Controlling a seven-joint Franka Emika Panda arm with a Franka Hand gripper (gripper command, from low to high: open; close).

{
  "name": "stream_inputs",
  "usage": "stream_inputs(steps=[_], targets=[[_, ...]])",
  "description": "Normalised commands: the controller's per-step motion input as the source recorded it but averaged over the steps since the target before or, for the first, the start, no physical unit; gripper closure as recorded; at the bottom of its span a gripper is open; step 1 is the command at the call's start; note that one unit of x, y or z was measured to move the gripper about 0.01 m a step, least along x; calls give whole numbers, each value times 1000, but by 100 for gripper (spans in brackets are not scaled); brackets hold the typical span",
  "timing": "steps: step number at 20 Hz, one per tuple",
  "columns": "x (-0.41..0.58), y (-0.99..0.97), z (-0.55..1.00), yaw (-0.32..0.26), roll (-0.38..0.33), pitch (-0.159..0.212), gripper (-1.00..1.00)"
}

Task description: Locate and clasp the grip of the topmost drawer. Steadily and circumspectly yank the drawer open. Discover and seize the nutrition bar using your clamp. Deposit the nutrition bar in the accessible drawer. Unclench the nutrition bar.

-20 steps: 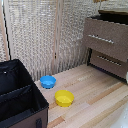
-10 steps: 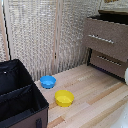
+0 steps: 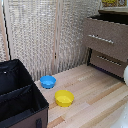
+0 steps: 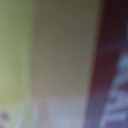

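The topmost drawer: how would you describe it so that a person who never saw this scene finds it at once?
Look at the dark brown dresser at the exterior view's right. The topmost drawer is its upper wide front, with a silver bar handle. The similar lower drawer sits beneath it, nearer the wooden floor.

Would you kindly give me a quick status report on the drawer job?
Jaws not in view; wrist view only a blur. Topmost drawer open, handle free. Nutrition bar not clearly seen. Blue bowl and yellow bowl on floor, clear of the dresser.
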Motion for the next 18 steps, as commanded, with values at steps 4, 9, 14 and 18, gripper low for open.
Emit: stream_inputs(steps=[4,9,14,18], targets=[[-361,-24,-600,36,162,83,100],[-317,115,-370,3,133,184,100],[272,25,28,-2,0,48,-100],[381,-69,227,-7,0,60,-100]])
